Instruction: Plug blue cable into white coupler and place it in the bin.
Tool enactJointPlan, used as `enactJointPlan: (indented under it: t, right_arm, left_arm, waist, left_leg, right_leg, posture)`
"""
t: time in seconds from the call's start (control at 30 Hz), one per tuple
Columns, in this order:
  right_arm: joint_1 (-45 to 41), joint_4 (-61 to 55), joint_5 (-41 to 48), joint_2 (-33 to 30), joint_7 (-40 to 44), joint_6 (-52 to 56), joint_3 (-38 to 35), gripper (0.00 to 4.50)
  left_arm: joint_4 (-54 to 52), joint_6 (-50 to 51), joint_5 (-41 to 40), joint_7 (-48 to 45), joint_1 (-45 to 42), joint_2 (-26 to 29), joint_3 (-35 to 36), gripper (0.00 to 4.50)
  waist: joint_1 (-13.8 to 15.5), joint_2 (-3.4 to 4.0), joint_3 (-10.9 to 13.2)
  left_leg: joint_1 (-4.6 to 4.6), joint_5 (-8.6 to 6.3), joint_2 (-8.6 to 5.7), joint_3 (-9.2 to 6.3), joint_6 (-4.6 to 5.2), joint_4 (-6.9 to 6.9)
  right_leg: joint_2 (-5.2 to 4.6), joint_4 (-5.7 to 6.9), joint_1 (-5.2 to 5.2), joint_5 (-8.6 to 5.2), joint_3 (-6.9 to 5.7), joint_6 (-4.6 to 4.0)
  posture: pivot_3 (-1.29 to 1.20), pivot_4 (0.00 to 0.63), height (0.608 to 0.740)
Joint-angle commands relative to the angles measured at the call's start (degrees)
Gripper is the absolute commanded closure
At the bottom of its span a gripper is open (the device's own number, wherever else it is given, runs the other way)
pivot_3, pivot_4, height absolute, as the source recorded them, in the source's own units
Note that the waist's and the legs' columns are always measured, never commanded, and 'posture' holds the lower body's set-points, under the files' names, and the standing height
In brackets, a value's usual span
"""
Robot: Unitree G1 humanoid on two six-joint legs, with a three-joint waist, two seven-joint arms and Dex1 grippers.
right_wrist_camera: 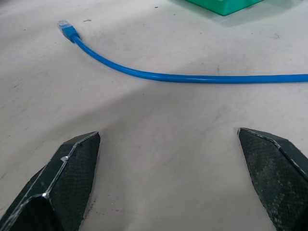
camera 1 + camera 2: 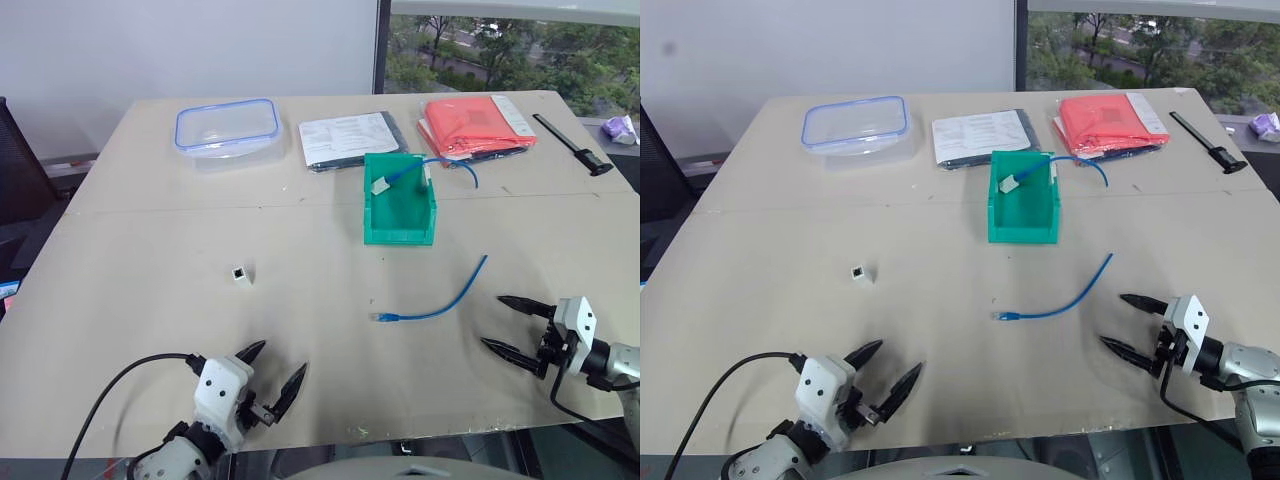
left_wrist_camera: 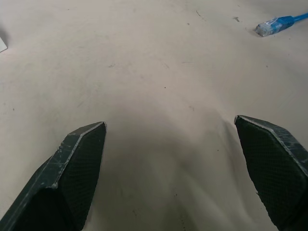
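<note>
The left gripper [image 2: 272, 372] hovers low over the near edge of the table [image 2: 140, 300], its two black fingers [image 3: 77, 168] spread wide with nothing between them. Ahead of it and slightly toward its outer side sits the white coupler [image 2: 239, 275], alone on the bare board, well apart from the fingers. Farther off toward the other arm lies the clear plug end of the blue cable [image 2: 436, 304].

The right gripper [image 2: 515, 325] rests just above the table near its right edge, fingers [image 1: 67, 183] likewise splayed and empty. The blue cable lies just in front of it, near but not touching, curving from the plug on the inner side up and away toward the outer side.

Beyond the cable, farther from both hands, stands the bin [image 2: 399, 200], green, holding a longer white block [image 2: 381, 184] with its own blue cable tail [image 2: 450, 162] spilling over the right rim. Behind the bin lie a clear container with a blue rim [image 2: 227, 128], some printed papers [image 2: 350, 137], a red folder [image 2: 478, 123] and a black tool [image 2: 572, 144]
</note>
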Motion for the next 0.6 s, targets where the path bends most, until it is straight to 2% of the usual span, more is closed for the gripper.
enactJointPlan:
  t: [0.03,0.27,0.6]
  right_arm:
    - [1.44,0.39,-0.51,-0.02,0.79,-1.03,0.06,0.00]
    - [1.42,1.71,-0.51,0.10,0.81,-3.28,-0.21,0.00]
    - [0.69,2.11,-0.58,-0.14,0.85,-3.72,-0.18,0.00]
  left_arm:
    - [2.02,-3.47,1.15,-1.09,-1.56,-0.65,-0.72,0.10]
    - [4.80,-7.39,0.55,-4.22,-3.31,-0.87,-1.10,0.10]
    - [6.18,-7.50,0.10,-6.75,-6.02,0.11,-0.98,0.10]
  waist:
    - [0.01,0.02,-0.01]
    - [-0.05,0.12,-0.07]
    - [-0.02,0.13,-0.07]
  left_leg:
    - [0.00,0.00,0.00,0.00,0.00,0.00]
    - [0.00,0.00,0.03,0.05,0.00,0.00]
    - [0.01,0.00,0.03,0.05,0.01,0.01]
  right_leg:
    - [0.00,0.00,0.00,0.00,0.00,0.00]
    - [0.02,0.00,0.01,0.01,-0.05,0.00]
    - [0.02,0.00,0.02,0.01,-0.05,0.00]
  posture:
    - [0.00,0.150,0.740]
    - [0.00,0.150,0.740]
    - [0.00,0.150,0.740]
